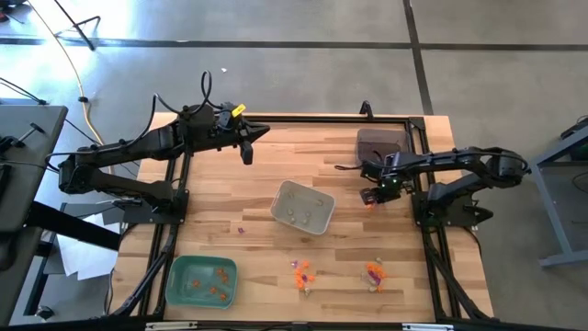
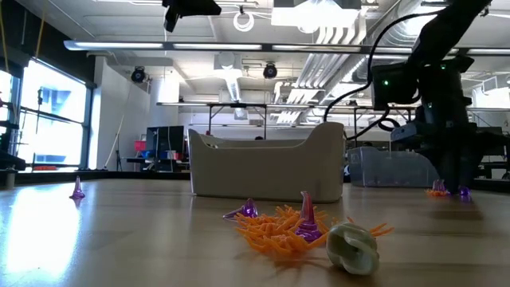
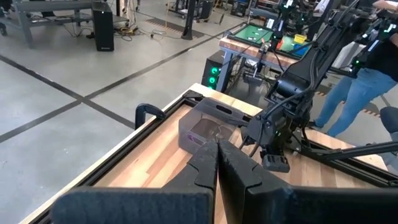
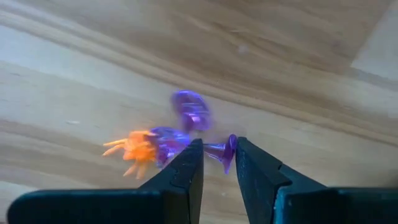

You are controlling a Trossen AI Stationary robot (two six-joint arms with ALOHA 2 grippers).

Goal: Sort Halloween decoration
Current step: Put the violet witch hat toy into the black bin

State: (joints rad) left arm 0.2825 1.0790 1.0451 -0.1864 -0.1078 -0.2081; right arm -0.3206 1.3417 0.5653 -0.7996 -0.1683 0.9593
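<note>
My right gripper (image 1: 371,197) (image 4: 219,149) points down at the table's right side, just near of the dark tray (image 1: 378,143). It is closed around a tiny purple cone-shaped trinket (image 4: 221,153). Beside it lie another purple trinket (image 4: 191,111) and an orange spider with a purple piece (image 4: 144,147). More Halloween decoration lies near the front edge (image 1: 303,274) (image 1: 374,273), and one purple piece lies alone (image 1: 242,230). My left gripper (image 1: 248,152) (image 3: 217,149) hangs shut, high over the far left of the table. My right gripper has the purple cone trinket between its two fingertips, coming from above and pointing down. The wide rim (image 4: 231,153) lies against one finger and the pointed end faces the other. The trinket is held sideways, off the wood.
A grey tray (image 1: 303,207) sits mid-table and holds a few pale pieces. A green tray (image 1: 202,280) at the near left holds orange ones. In the low view an orange spider heap (image 2: 279,229) and a pale skull (image 2: 353,247) lie in front of the grey tray (image 2: 267,167).
</note>
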